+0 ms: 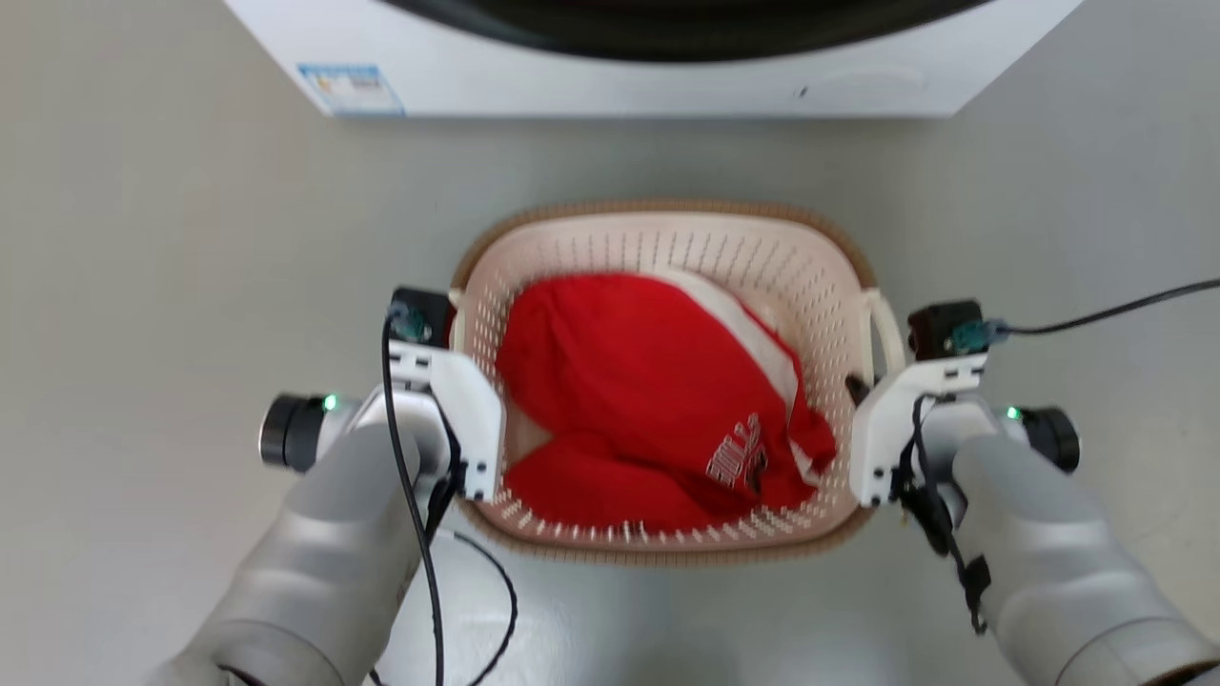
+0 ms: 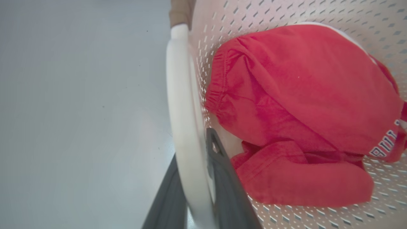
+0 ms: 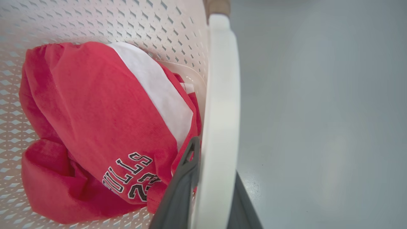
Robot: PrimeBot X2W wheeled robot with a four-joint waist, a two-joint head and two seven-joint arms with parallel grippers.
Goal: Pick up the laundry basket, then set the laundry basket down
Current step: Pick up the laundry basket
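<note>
Left gripper (image 2: 194, 152) and right gripper (image 3: 216, 159) each pinch 1 handle (image 2: 179, 95) of the basket (image 1: 667, 207). Uneven lifting could tilt it, slipping a handle free and spilling the jersey (image 1: 629, 381).

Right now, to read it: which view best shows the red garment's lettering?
Right wrist view: the lettering is large and sharp on the red garment. Head view shows it small, blurred; left wrist view crops it.

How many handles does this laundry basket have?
2. The left handle sits between the left end effector's fingers; the right handle between the right end effector's fingers, on the laundry basket's opposite sides.
</note>
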